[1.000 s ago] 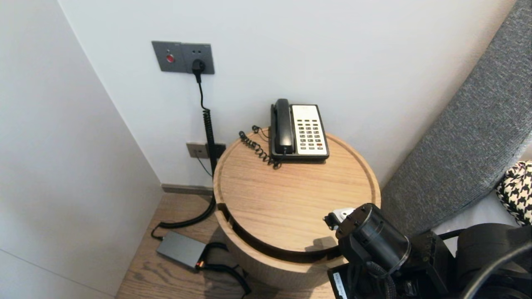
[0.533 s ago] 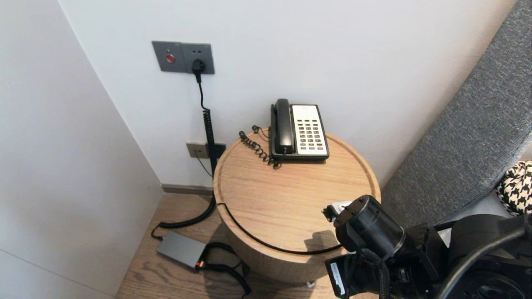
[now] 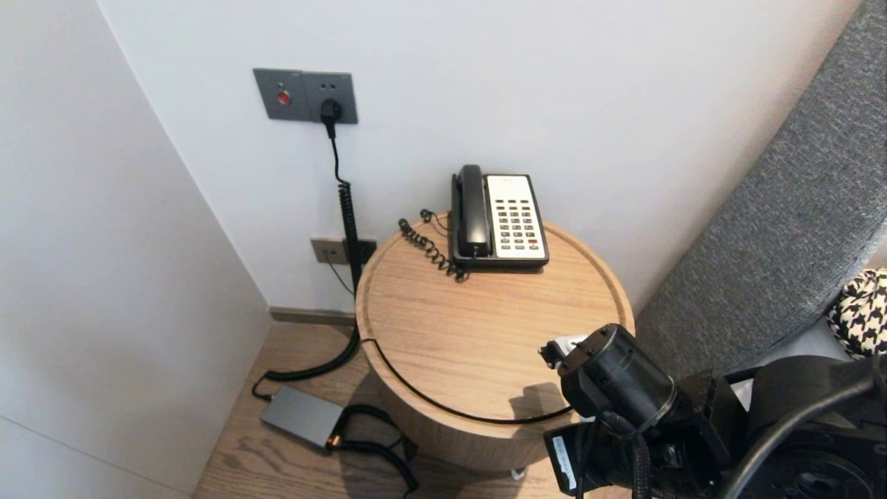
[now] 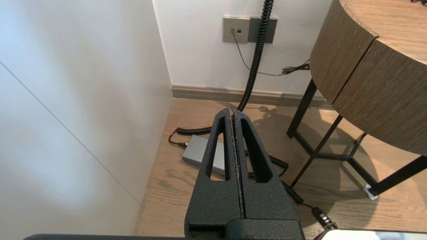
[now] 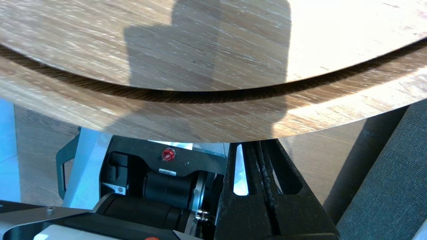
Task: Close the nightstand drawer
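One drawer front [image 5: 200, 116] flush in round table [image 3: 485, 333], closing push seemingly done.
Right tool [image 5: 258, 145], pressed together, at its lower edge, contact unclear; left tool [image 4: 232, 111], pressed together too, parked low beside table. Calls next for backing off clear.

Pale oak, black, grey.
The table [image 3: 485, 333] shows light wood grain; on it, the telephone [image 3: 497, 218] is black with a cream keypad; right of the table, a grey headboard [image 3: 776, 229] and a black-and-white houndstooth cushion [image 3: 863, 312]; the right tool [image 5: 258, 146] is black.
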### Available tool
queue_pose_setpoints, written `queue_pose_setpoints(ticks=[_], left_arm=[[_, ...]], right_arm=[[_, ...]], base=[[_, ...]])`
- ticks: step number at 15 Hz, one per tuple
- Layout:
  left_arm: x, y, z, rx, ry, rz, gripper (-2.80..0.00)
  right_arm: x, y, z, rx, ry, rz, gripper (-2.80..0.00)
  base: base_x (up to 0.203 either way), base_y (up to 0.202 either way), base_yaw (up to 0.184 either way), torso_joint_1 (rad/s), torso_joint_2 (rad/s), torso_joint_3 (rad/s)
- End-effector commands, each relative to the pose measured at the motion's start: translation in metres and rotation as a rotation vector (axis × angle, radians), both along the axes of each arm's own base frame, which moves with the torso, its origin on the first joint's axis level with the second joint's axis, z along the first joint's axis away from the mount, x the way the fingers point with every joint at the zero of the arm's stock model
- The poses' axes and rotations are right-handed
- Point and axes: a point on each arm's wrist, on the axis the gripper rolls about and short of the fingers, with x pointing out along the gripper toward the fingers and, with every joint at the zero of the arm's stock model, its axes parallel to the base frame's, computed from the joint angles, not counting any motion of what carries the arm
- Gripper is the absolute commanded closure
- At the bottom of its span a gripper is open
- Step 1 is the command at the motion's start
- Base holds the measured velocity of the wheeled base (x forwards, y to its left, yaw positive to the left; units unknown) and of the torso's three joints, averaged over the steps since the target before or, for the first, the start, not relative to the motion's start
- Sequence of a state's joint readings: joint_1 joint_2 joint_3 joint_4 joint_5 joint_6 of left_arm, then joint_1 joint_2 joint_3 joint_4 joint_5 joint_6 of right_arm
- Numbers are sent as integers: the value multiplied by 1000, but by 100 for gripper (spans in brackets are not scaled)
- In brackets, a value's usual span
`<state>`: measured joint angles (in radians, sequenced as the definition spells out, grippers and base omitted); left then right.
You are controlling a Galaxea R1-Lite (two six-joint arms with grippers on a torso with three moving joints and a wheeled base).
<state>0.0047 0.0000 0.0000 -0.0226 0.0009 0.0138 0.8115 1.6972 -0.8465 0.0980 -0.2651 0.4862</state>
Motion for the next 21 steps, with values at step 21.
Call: queue_pose_setpoints(ticks=[21], left_arm=[[1,0,-4,0,12,-1,0]], right_arm=[[-30,-171,1,-42,-159,-302,0]], base=[[0,0,0,0,0,0]])
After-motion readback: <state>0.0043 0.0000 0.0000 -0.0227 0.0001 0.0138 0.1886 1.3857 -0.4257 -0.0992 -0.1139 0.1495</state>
